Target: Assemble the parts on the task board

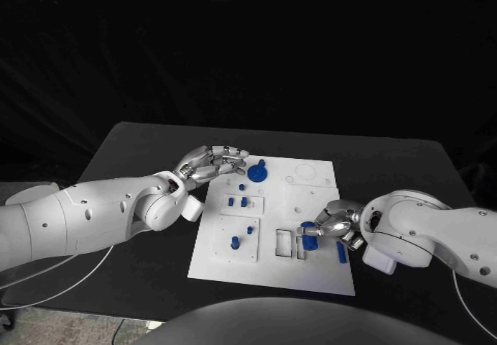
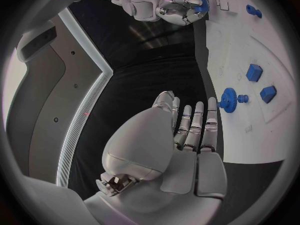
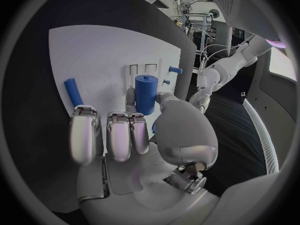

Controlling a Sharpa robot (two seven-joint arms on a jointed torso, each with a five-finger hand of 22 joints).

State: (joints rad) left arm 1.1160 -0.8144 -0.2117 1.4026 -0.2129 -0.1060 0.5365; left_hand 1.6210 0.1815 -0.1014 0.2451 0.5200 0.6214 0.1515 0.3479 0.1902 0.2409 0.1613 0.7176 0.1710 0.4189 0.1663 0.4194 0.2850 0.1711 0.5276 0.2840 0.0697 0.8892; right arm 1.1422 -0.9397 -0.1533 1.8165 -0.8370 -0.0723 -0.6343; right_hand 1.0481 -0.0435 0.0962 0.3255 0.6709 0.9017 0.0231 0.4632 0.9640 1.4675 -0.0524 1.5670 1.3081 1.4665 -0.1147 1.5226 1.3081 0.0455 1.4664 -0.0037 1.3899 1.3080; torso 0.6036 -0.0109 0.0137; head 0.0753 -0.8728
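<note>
The right hand (image 3: pixel 134 130) is gripping a blue cylinder (image 3: pixel 145 92) over the task board (image 1: pixel 311 273). It should be keeping the cylinder upright while lowering it. The left hand (image 1: pixel 212 164) is resting empty, fingers apart.

No legible text — no labels, numbers.

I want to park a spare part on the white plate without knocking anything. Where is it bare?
The task board is bare along its near edge, below the slots, and at its far right corner past the blue gear. It is crowded mid-board: the right hand holds a blue cylinder beside a loose blue peg; the left hand hangs at the far left edge.
</note>
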